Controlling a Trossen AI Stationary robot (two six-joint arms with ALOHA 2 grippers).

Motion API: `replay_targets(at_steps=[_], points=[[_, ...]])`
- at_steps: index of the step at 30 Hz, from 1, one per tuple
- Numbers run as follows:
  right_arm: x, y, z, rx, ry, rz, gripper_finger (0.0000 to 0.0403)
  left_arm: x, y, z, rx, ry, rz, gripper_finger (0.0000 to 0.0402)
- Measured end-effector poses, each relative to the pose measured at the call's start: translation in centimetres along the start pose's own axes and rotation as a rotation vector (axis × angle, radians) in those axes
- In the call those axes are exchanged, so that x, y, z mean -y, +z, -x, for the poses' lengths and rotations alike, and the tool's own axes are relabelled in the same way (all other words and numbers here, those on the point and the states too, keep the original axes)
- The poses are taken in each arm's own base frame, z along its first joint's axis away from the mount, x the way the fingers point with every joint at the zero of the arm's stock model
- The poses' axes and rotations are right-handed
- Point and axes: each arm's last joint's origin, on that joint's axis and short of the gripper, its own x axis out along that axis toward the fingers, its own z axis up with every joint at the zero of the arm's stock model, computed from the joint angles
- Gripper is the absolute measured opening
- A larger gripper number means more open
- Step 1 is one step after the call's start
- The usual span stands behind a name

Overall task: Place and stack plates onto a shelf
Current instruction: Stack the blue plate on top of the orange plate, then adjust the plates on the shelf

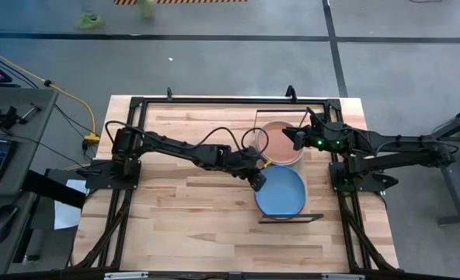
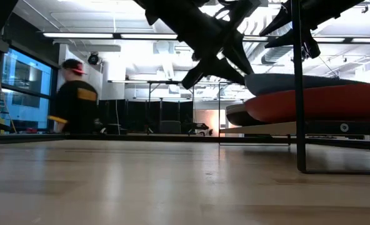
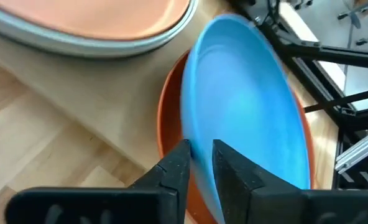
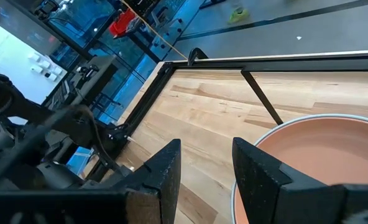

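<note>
The shelf (image 1: 301,218) stands on the right half of the table and carries two stacks. In the far stack, a salmon pink plate (image 1: 280,142) lies on a paler plate (image 3: 78,43). On the near side, the bright blue plate (image 1: 283,193) sits over a coral red plate (image 3: 168,118). My left gripper (image 1: 257,180) is shut on the blue plate's left rim. My right gripper (image 1: 296,138) hovers open over the salmon plate (image 4: 321,155), and I see no contact there. My left gripper holds the blue plate by its rim (image 3: 199,163) on the side toward the table's left, pinched between the two fingers. The fingers (image 3: 178,165) come at it from the left, slanting down. The plate is tilted, its held side raised above the coral red plate (image 2: 310,103).
The shelf's thin black frame ends (image 2: 300,94) stand at its near and far ends. The right arm (image 1: 385,144) reaches in from the right edge. Bare wooden tabletop (image 1: 183,210) stretches to the left of the shelf. A person (image 2: 72,100) stands in the room beyond.
</note>
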Motion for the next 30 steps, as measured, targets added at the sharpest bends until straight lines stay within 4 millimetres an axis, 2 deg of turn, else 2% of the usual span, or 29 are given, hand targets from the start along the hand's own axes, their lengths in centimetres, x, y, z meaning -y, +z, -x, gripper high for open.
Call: replay_targets(at_steps=[7,12,16,19,22,26,30], points=[[0.0,0.0,0.0,-0.001,0.0,0.007,0.0126,-0.4,0.8,0.4,-0.016,-0.031,-0.025,0.0098],[0.0,0.0,0.0,-0.002,0.003,0.006,0.0126,-0.9,2.3,2.0,-0.005,-0.041,-0.082,0.0121],[-0.1,-0.1,0.1,-0.043,0.03,-0.037,0.0126,-1.8,4.9,5.9,0.044,-0.011,-0.162,0.0126],[0.4,-0.6,0.0,-0.11,-0.01,-0.1,0.0126,-2.4,6.8,10.0,0.126,0.019,-0.226,0.0127],[1.4,-1.4,0.0,-0.186,-0.114,-0.145,0.0126,-2.9,7.7,14.3,0.254,0.029,-0.253,0.0127],[2.7,-2.6,-0.2,-0.271,-0.288,-0.182,0.0126,-4.1,6.9,18.6,0.402,0.018,-0.226,0.0127],[4.0,-3.1,-1.0,-0.356,-0.429,-0.201,0.0126,-6.0,4.8,20.7,0.479,0.032,-0.129,0.0127]])
